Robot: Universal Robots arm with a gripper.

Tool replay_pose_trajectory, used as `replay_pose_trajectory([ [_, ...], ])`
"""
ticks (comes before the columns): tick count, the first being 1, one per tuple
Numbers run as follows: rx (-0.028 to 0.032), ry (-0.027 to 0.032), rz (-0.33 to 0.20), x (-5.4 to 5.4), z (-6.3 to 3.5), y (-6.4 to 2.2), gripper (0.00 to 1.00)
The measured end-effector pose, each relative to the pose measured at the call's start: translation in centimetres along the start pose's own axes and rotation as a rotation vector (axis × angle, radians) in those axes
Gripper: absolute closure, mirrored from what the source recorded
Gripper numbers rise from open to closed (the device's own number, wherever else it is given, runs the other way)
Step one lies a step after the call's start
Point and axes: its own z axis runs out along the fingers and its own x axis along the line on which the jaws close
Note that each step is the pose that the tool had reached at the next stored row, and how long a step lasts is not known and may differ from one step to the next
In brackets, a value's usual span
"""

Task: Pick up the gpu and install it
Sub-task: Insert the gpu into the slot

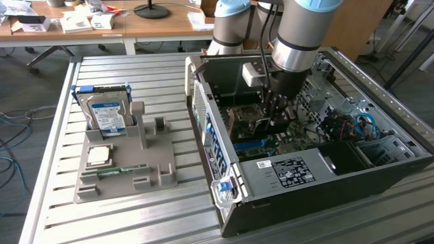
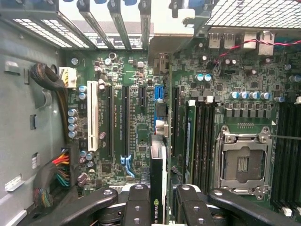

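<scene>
The tool (image 2: 160, 202) is clamped on the gpu (image 2: 157, 179), with its fingers (image 2: 137, 207) pressed against either face of the card, which shows edge-on (a green logo marks its dark edge). The card sits over the motherboard (image 2: 136, 117) inside the open PC case (image 1: 298, 173), among the expansion slots; I cannot tell whether it touches one. A hard drive (image 1: 109, 114) stands in a grey holder (image 1: 159, 152) on the worktop (image 1: 122, 218)

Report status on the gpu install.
Jaws shut on gpu, held edge-on. Card inside the case, over the motherboard slots; seated or not, cannot tell. Slots look unobstructed; cable bundle sits off to the side.
</scene>
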Motion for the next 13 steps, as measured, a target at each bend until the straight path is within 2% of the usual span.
replay_pose_trajectory([
  [13, 0.0014, -0.0005, -0.009, 0.03, 0.37, 0.51, 0.74],
])
